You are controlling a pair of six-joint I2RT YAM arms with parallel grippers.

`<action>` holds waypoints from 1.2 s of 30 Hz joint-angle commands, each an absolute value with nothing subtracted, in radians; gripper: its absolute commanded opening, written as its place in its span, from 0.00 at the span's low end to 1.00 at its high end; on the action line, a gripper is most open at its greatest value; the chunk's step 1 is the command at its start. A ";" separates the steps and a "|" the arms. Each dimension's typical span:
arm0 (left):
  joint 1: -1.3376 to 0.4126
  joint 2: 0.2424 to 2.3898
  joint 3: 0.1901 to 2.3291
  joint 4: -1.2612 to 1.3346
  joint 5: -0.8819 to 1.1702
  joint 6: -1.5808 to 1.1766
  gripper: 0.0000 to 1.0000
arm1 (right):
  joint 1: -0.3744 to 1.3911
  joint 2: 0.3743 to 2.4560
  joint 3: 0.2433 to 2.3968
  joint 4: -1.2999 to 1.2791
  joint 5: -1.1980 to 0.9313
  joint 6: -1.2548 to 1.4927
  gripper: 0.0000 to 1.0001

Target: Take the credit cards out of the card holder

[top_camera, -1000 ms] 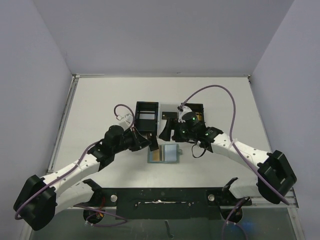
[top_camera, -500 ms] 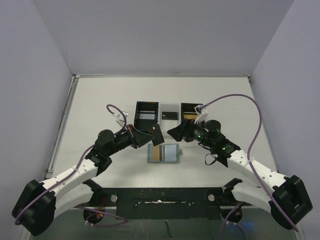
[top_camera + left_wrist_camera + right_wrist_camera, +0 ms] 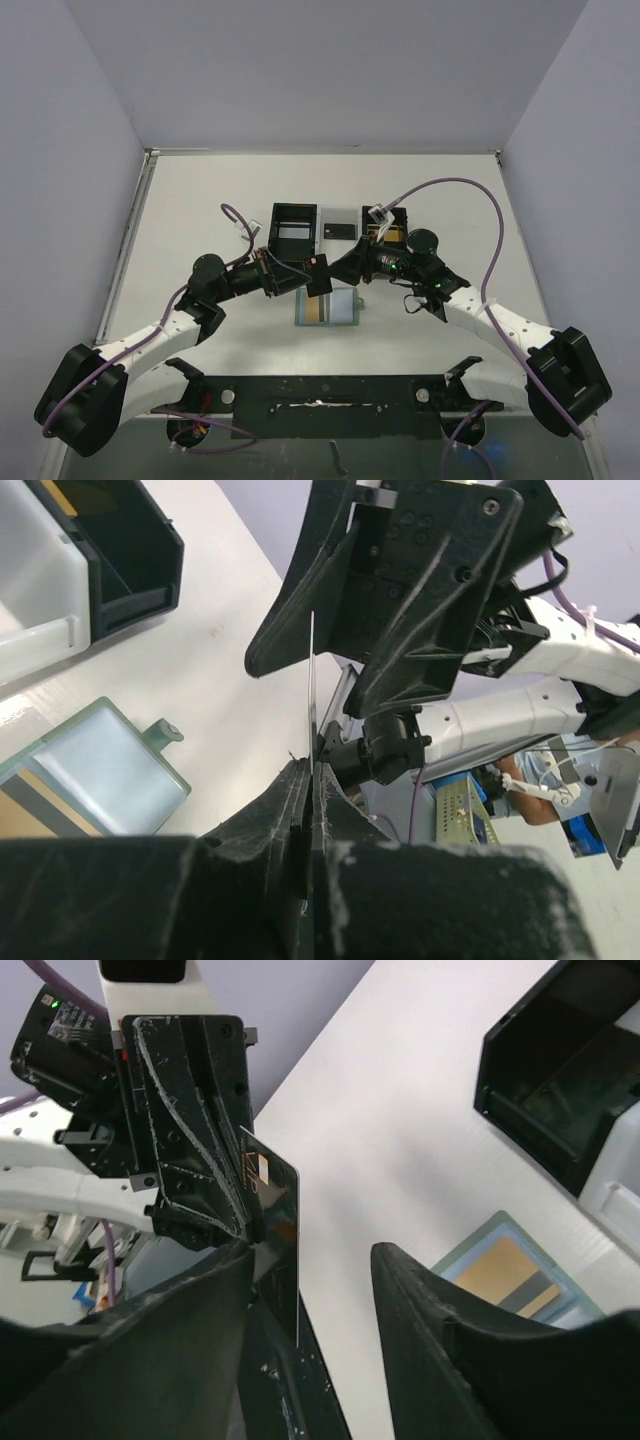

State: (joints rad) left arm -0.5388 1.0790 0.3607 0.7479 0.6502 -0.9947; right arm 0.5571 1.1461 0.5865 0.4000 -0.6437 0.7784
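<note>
Left gripper is clamped on a black card, jaws pinched tight. In the left wrist view the card shows edge-on, sticking straight out from between the fingers. It is held off the table, above the holder's 12 o'clock edge.

Right gripper sits at 3 o'clock of that card, nose to nose with the left one. Its jaws are apart, at a medium gap. In the right wrist view the card's free edge sits inside that gap, close to 1 finger. I can't tell whether it touches, and there's no grip on it.

Card holder lies open and flat on the table, at 6 o'clock of both grippers, with neither touching it. A gold-orange card is in its 9 o'clock pocket. The 3 o'clock pocket shows only pale blue, with the small tab on that side.

2 black boxes stand at 12 o'clock of the holder, with a white tray between them. A small dark rectangle lies on the tray, too small to identify.
</note>
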 commanded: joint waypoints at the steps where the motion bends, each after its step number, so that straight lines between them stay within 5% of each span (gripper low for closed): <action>1: -0.527 1.079 0.402 0.863 0.725 -1.011 0.00 | 0.548 1.182 0.640 0.574 -0.794 0.847 0.48; 16: -0.522 1.105 0.391 0.970 0.751 -1.081 0.00 | 0.539 1.256 0.647 0.698 -0.977 0.926 0.14; 19: -0.524 1.085 0.415 0.852 0.730 -1.006 0.00 | 0.533 1.247 0.631 0.742 -0.988 0.941 0.02; 25: -0.524 1.070 0.397 0.819 0.722 -1.001 0.00 | 0.516 1.219 0.690 0.672 -1.075 0.908 0.00; 30: -0.523 1.025 0.434 0.668 0.695 -0.929 0.63 | 0.510 1.121 0.743 0.302 -0.972 0.667 0.00; 36: -0.517 0.901 0.543 0.176 0.497 -0.681 0.69 | 0.510 1.015 0.725 0.168 -0.824 0.559 0.00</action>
State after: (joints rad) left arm -0.5262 0.9855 0.4259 0.4953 0.6533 -0.8799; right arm 0.5156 1.0760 0.6991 0.2916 -0.9360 0.6834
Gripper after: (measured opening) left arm 0.676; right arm 0.029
